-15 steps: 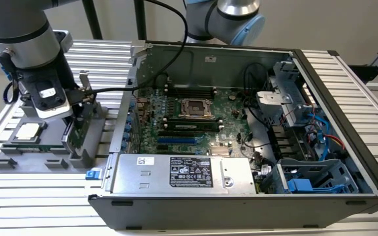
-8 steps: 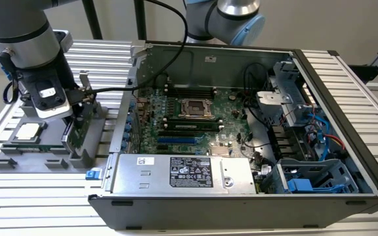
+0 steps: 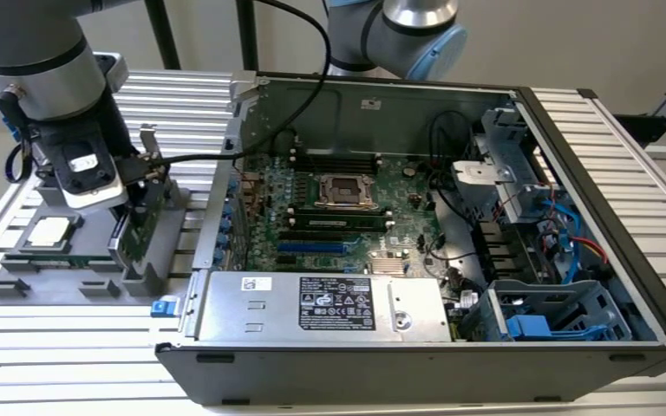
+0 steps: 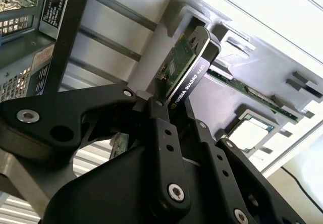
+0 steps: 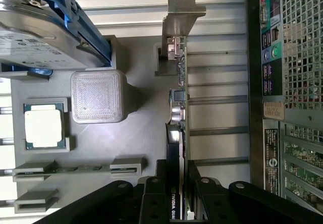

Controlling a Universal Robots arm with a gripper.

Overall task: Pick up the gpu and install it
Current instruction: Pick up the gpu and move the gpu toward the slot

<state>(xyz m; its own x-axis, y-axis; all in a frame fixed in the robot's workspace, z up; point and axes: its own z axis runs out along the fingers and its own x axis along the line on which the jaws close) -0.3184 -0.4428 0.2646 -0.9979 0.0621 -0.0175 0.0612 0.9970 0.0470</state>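
Locate the gripper (image 3: 136,186) at the exterior view's left, lowered over the gray parts tray (image 3: 32,290). The tray lies on the slatted metal table (image 3: 67,364), just beside the open computer case (image 3: 368,381).

In the first wrist view, note that the gpu (image 5: 179,108) stands on its long edge in the tray's holder. Its silver end bracket (image 5: 182,12) is at the end away from the tool. Confirm that the two black fingers (image 5: 154,191) press against opposite faces of the card near its middle, so the tool is clamped on the gpu. In the second wrist view, one finger bears on the black cooler (image 4: 194,72) face and the other on the green board side. You cannot tell whether the card's lower edge rests in its slot.

Observe the other parts in the same tray:
- a silver hard drive (image 5: 45,30) with blue rails
- a processor (image 5: 44,125)
- a narrow memory stick (image 5: 75,168)

The motherboard (image 3: 333,199) lies inside the case, well apart from the card.
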